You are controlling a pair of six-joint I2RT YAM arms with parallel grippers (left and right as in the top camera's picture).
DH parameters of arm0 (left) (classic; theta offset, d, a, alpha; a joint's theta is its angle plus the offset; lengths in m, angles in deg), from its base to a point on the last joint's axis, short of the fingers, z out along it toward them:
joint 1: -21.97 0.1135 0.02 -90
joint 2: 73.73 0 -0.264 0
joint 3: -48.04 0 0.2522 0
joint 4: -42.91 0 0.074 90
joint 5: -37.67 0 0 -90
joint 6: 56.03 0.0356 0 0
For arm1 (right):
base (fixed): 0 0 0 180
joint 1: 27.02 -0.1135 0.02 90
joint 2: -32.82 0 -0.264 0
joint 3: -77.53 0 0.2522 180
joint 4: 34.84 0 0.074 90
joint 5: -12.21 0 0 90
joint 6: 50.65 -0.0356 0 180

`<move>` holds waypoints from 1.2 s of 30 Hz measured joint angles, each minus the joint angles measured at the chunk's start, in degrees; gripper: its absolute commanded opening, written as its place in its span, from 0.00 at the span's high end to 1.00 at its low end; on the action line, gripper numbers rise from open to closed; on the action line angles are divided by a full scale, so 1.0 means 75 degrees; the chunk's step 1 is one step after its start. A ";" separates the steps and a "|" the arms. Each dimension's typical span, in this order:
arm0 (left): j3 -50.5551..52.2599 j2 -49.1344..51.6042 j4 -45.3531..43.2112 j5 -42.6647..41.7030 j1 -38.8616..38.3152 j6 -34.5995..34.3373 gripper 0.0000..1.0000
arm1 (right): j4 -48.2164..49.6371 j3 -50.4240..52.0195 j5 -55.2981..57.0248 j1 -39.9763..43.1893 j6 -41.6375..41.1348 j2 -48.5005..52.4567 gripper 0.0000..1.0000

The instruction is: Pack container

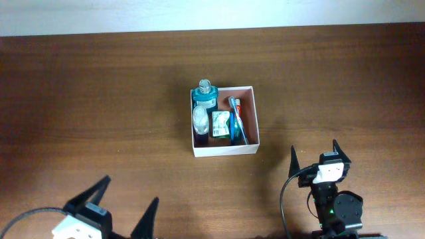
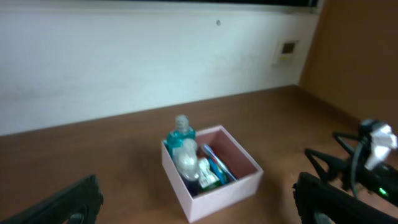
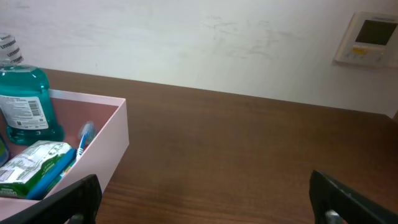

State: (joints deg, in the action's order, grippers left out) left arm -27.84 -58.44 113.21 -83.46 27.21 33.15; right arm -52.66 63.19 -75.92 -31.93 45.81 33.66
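1. The container sits flat on the table, a little right of the middle, with its open side facing up. It is roughly square, so no long axis shows. Its walls run nearly parallel to the table's far edge, turned only slightly.
2. A teal mouthwash bottle stands upright in the far left corner, and its cap rises above the rim.
3. A clear bottle stands just in front of the mouthwash bottle, against the left wall.
4. A green packet lies beside these, about in the middle.
5. A blue toothbrush lies right of the packet, pointing from the far wall toward the near wall. The strip along the right wall shows the bare reddish-brown floor.
6. Nothing lies on the table between the container and either hand. A wall runs behind the table's far edge, and the right wrist view shows a thermostat panel on it.
7. The left hand is at the near edge, well apart from the container and off to its near left. Its fingers are spread wide and hold nothing.
8. The right hand is nearer, just off the container's near right corner but not touching it. Its fingers are also spread and hold nothing.
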 measured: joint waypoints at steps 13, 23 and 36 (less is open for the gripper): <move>0.0070 -0.0994 0.0970 0.0015 -0.0050 -0.0003 0.01 | 0.0000 0.0000 0.0000 0.0000 0.0000 0.0000 0.02; 0.0294 -0.1084 0.1192 0.0020 -0.0047 -0.0003 0.01 | 0.0000 0.0000 0.0000 0.0000 -0.0003 0.0000 0.02; 0.2261 -0.1920 0.1116 0.0134 -0.0050 -0.0003 0.01 | 0.0000 0.0000 0.0000 0.0000 -0.0003 0.0000 0.02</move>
State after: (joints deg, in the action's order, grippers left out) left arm -10.88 -72.84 121.58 -82.46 26.83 33.13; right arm -52.66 63.19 -75.92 -31.93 45.79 33.66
